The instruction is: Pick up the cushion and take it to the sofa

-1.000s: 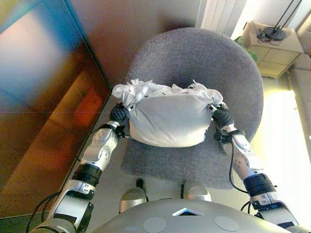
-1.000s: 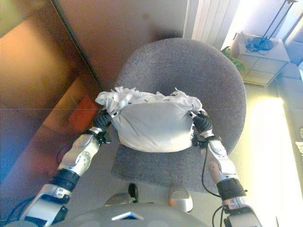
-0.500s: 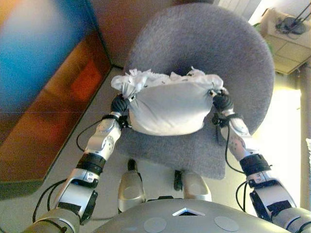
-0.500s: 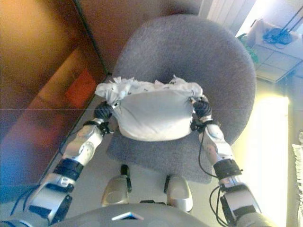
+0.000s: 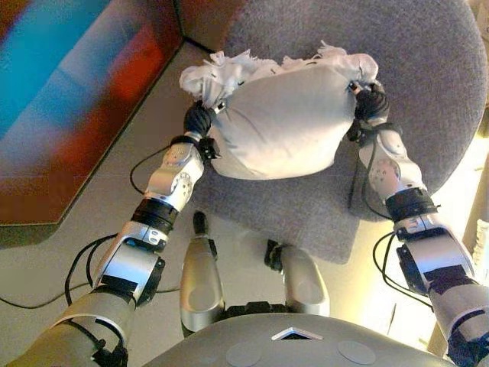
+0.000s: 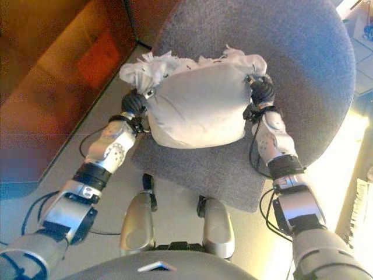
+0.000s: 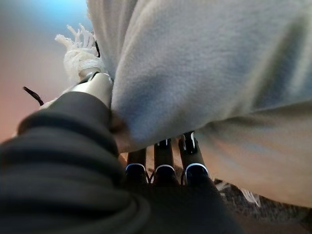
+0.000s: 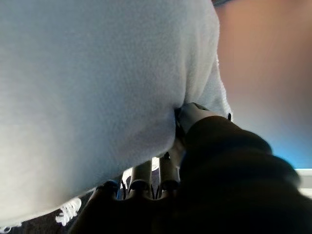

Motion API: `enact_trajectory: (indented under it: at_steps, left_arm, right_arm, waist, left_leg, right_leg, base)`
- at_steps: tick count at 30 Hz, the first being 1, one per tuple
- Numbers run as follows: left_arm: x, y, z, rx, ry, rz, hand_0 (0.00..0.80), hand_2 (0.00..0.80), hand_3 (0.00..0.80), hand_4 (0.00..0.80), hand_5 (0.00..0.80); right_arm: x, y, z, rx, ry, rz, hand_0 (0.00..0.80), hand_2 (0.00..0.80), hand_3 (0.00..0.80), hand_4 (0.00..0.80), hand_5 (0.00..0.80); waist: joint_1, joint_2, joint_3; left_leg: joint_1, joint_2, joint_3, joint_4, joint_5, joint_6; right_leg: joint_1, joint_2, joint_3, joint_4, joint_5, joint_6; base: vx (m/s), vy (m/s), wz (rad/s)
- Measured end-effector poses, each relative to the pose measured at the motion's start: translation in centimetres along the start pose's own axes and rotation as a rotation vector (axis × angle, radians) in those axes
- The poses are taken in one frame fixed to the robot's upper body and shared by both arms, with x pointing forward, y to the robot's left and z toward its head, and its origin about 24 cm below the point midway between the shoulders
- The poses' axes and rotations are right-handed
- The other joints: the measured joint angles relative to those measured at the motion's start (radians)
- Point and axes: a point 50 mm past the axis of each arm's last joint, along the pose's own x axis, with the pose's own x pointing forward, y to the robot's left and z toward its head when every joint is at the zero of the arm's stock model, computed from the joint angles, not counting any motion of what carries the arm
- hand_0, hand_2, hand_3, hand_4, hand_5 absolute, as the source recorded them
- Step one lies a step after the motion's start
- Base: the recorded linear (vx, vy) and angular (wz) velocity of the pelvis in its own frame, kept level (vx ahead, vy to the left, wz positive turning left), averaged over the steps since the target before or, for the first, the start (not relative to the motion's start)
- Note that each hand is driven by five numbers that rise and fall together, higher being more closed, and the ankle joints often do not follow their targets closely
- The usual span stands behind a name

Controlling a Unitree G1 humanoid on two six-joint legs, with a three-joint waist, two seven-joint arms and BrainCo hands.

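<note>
A pale grey-white cushion [image 5: 279,118] with a white fringe along its far edge is held between both hands above the seat of a grey upholstered chair [image 5: 428,84]. My left hand [image 5: 199,120] grips its left side and my right hand [image 5: 370,103] its right side. In the left wrist view the fingers [image 7: 163,158] curl under the cushion [image 7: 209,73] and the thumb presses into the fabric. In the right wrist view the fingers [image 8: 146,178] curl under the cushion [image 8: 92,92] the same way. The edge of a sofa shows at the far right of the right eye view.
The chair's round back fills the upper right of the left eye view. A reddish-brown wall or panel [image 5: 69,107] with a blue sheen stands to the left. Pale floor [image 5: 99,222] lies between it and the chair. A cable [image 5: 38,294] runs across the floor at lower left.
The whole picture has shifted, so the camera has moved nearer and tilted down. The cushion stays in both hands and sits higher and a little further right in view.
</note>
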Motion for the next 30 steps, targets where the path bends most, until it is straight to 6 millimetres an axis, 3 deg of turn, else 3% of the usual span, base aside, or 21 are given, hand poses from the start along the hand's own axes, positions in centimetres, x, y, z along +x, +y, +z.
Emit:
enact_trajectory:
  at_steps: [15, 16, 17, 18, 19, 30]
  left_arm:
    - [0.7, -4.2, 1.4, -0.044, -0.002, -0.108, 0.800, 0.800, 0.800, 0.800, 0.800]
    - [0.7, -4.5, 1.4, -0.036, 0.001, -0.118, 0.508, 0.508, 0.508, 0.508, 0.508]
    - [0.8, -4.6, 1.5, -0.035, 0.003, -0.118, 0.000, 0.000, 0.000, 0.000, 0.000]
    - [0.8, -4.6, 1.6, -0.033, 0.003, -0.116, 0.000, 0.000, 0.000, 0.000, 0.000]
    - [0.8, -4.6, 1.7, -0.031, 0.003, -0.113, 0.000, 0.000, 0.000, 0.000, 0.000]
    - [0.9, -3.1, 2.1, -0.053, 0.022, -0.076, 0.000, 0.000, 0.000, 0.000, 0.000]
  right_arm:
    - [2.6, -1.4, 4.4, -0.031, -0.009, -0.181, 0.800, 0.800, 0.800, 0.800, 0.800]
    - [2.6, -1.7, 4.5, -0.035, -0.009, -0.190, 0.800, 0.800, 0.800, 0.800, 0.800]
    - [2.8, -1.6, 4.6, -0.034, -0.005, -0.196, 0.527, 0.527, 0.527, 0.527, 0.527]
    - [2.9, -1.7, 4.8, -0.033, 0.001, -0.209, 0.147, 0.147, 0.147, 0.147, 0.147]
    - [3.0, -1.9, 4.9, -0.033, 0.009, -0.227, 0.000, 0.000, 0.000, 0.000, 0.000]
    - [3.0, -2.9, 5.4, 0.002, 0.016, -0.342, 0.000, 0.000, 0.000, 0.000, 0.000]
  waist:
    - [0.044, -0.001, 0.001]
    - [0.051, -0.001, 0.001]
    - [0.052, -0.001, 0.001]
    - [0.052, -0.001, 0.001]
    - [0.051, -0.001, 0.001]
    - [0.054, -0.002, 0.001]
  left_leg:
    - [-0.075, -0.022, -0.039, 0.001, 0.011, 0.013]
    - [-0.075, -0.023, -0.039, 0.000, 0.011, 0.013]
    - [-0.075, -0.024, -0.039, -0.001, 0.011, 0.013]
    - [-0.077, -0.024, -0.040, -0.001, 0.011, 0.013]
    - [-0.077, -0.025, -0.040, -0.002, 0.011, 0.013]
    - [-0.053, -0.031, -0.041, -0.019, 0.013, 0.015]
  right_leg:
    - [-0.039, -0.011, -0.027, -0.018, 0.004, 0.013]
    - [-0.039, -0.011, -0.028, -0.020, 0.004, 0.014]
    - [-0.039, -0.011, -0.028, -0.022, 0.005, 0.014]
    - [-0.038, -0.011, -0.029, -0.024, 0.005, 0.015]
    - [-0.038, -0.011, -0.030, -0.027, 0.005, 0.015]
    - [0.003, -0.011, -0.044, -0.069, 0.013, 0.023]
  base:
    - [0.010, 0.027, 0.08]
    - [0.000, 0.000, 0.00]
    - [0.000, 0.000, 0.00]
    - [0.000, 0.000, 0.00]
    - [0.000, 0.000, 0.00]
    - [0.034, 0.006, 0.03]
